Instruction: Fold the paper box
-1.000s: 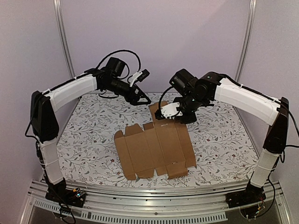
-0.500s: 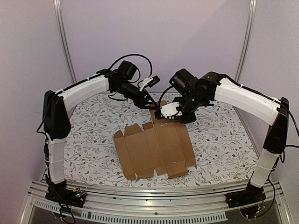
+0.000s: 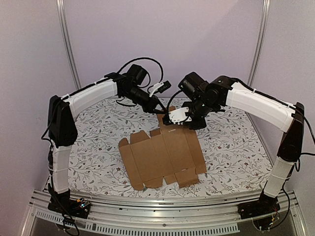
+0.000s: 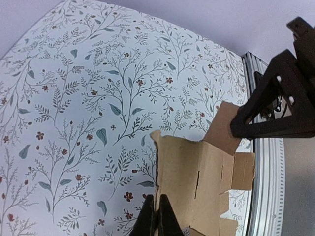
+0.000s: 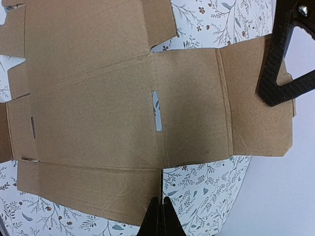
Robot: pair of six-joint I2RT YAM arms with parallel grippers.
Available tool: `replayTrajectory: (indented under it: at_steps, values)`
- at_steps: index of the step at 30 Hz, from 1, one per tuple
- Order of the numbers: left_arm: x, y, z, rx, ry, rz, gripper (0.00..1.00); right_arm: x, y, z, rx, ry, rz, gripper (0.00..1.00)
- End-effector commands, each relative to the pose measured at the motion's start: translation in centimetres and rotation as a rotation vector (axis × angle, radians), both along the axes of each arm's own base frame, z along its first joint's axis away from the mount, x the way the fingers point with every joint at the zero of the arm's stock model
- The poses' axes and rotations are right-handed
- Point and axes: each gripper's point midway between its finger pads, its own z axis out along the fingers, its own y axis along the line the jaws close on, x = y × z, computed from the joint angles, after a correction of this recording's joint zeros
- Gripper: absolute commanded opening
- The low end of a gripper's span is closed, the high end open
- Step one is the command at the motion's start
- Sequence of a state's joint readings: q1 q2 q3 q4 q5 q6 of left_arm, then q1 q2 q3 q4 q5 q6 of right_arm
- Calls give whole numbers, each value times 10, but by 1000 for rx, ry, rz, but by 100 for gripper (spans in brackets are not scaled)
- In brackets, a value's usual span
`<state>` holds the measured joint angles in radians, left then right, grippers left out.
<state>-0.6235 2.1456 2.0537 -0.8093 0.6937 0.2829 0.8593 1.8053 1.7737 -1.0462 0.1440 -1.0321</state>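
Note:
The paper box (image 3: 162, 156) is a flat brown die-cut sheet lying on the floral cloth in the middle of the table, with its far flap (image 3: 165, 114) raised. My left gripper (image 3: 161, 112) reaches in from the left and is shut on the sheet's far end. In the left wrist view its fingertips (image 4: 157, 219) pinch a thin edge of the paper box (image 4: 202, 177). My right gripper (image 3: 170, 122) is shut on the same end from the right. In the right wrist view its gripper (image 5: 160, 216) clamps a panel's edge of the paper box (image 5: 113, 113).
A floral tablecloth (image 3: 93, 137) covers the table. An aluminium rail (image 3: 162, 206) runs along the near edge, and two metal posts (image 3: 68, 44) stand at the back corners. The other arm's black frame (image 5: 288, 64) hangs over the far flap.
My left arm has swung right to the box's far end and its gripper has gone from open to shut on the cardboard edge. The right arm has held still.

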Motion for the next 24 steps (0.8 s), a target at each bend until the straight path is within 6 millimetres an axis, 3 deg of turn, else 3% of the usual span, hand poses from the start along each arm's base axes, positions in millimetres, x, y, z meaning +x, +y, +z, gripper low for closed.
replayTrajectory:
  at_steps: [1, 6, 9, 11, 16, 24]
  values:
    - [-5, -4, -10, 22, 23, -17, 0, -3, 1, 15, 38, -30, -1, 0]
    - [-5, -3, -7, 22, 14, -17, 0, 6, 0, 17, 37, -65, -37, 3]
    - [-6, -1, -3, 24, 0, -13, 0, 14, -2, 21, 56, -86, -76, 14]
    - [-5, 2, -4, 37, -12, 0, 0, 21, -6, 28, 92, -94, -124, 29]
    - [-4, 12, -2, 32, -39, 46, 0, 39, -34, 49, 184, -103, -271, 44]
    - [5, 38, 22, -96, -112, 202, 0, 39, -65, 80, 430, -50, -435, 60]
